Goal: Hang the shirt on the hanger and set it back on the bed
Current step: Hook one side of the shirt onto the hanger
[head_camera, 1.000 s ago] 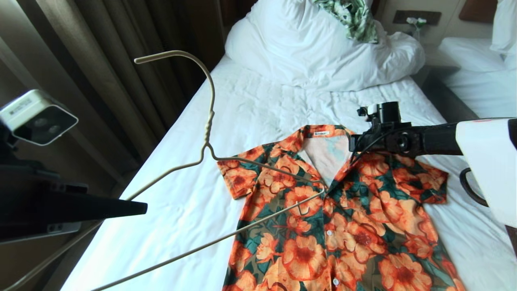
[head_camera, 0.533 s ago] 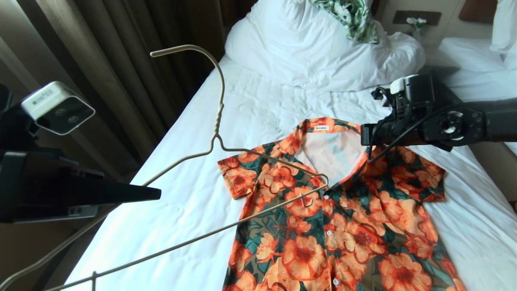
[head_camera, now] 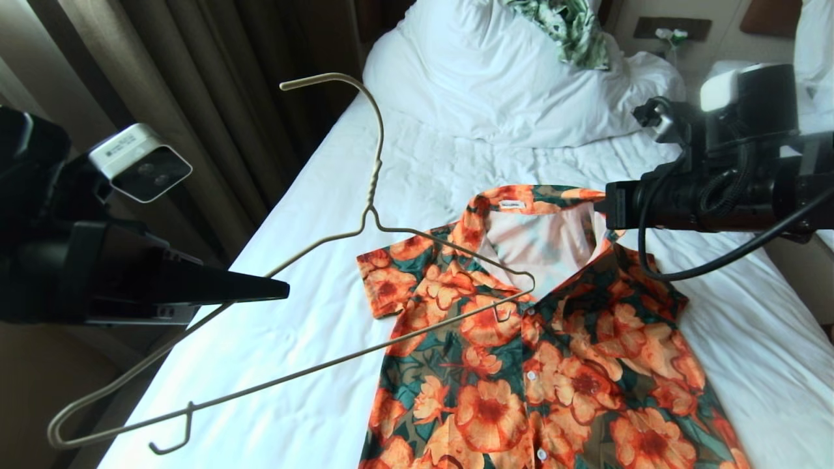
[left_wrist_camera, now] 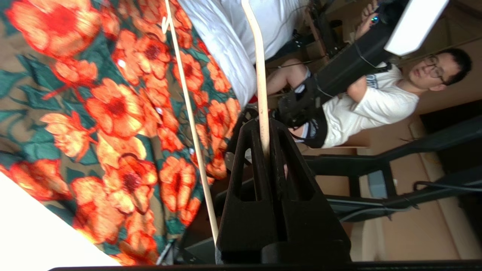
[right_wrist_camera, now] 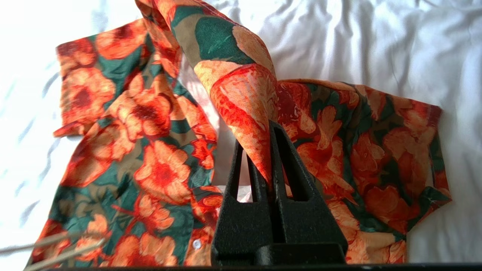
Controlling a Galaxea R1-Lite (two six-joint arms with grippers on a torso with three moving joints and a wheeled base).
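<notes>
Over on the left of the head view, the left gripper (head_camera: pixel 277 288) is clamped shut on the hanger (head_camera: pixel 365 228), pinching one sloping wire arm of it between its fingertips; the left wrist view shows the cream wire running straight through the closed black jaws. From that grip the hanger floats above the bed (head_camera: pixel 313 326), its curved hook rising toward the pillow and its long bottom bar slanting from the near left corner up and rightward, so that its far shoulder tip lies over the shirt (head_camera: pixel 554 378) just short of the open neck. The shirt lies face up and buttoned low on the white sheet, collar toward the headboard, hem toward the robot. At the right, the right gripper (head_camera: pixel 603 212) is closed on the shirt's collar edge beside the neck label and holds it raised off the sheet; the right wrist view shows a fold of flowered cloth pinched between the jaws, with the neck gaping beneath. What the next move seems to turn on is this: the hanger's tip points rightward along its own long axis at that lifted opening, which lies just beyond it and slightly farther up the bed. The left arm is the one placed to slide the tip in, while the right keeps the neck held open.
</notes>
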